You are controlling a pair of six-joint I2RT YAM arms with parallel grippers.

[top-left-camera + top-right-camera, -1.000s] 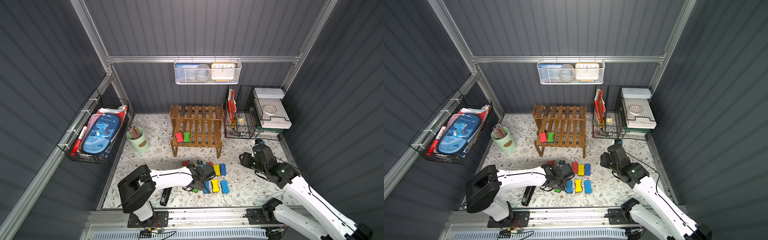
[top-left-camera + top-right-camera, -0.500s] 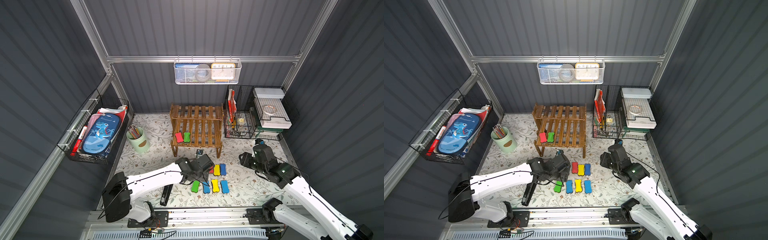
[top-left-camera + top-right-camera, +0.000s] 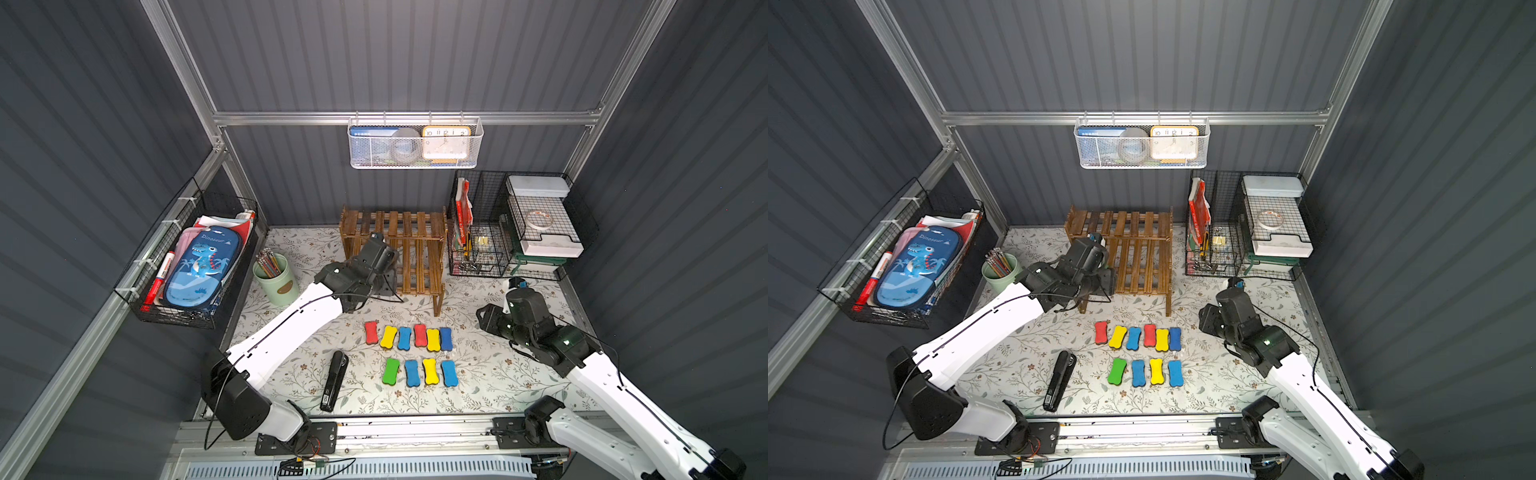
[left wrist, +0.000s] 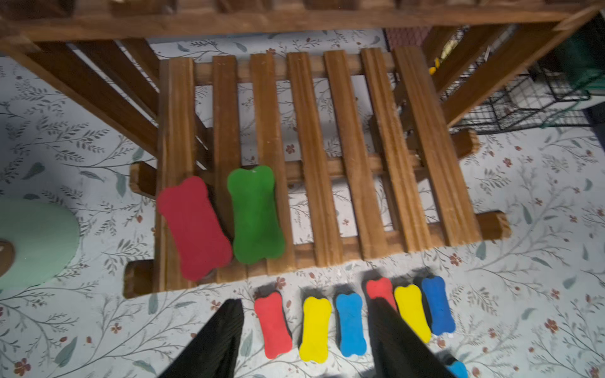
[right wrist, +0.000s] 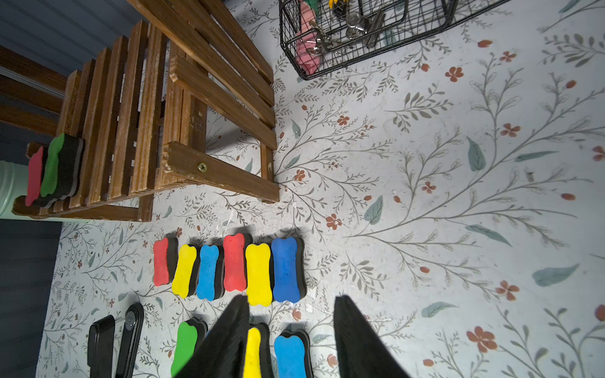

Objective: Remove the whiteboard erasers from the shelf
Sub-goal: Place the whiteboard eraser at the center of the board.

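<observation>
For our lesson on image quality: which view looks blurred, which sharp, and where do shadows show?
Left wrist view: soft, the red eraser and the shelf slats smeared. Right wrist view: crisp, a screw in the shelf plain, the blue eraser throwing a dark shadow. Both top views: sharp, evenly lit.

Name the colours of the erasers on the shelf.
Red eraser, green eraser; left wrist view.

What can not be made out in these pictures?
- Red bone-shaped foam eraser and green one on the brown wooden slat shelf: the left arm hides them in both top views.
- Black stapler: cut by the edge, right wrist view.
- Left gripper: cut by the edge, left wrist view.
</observation>
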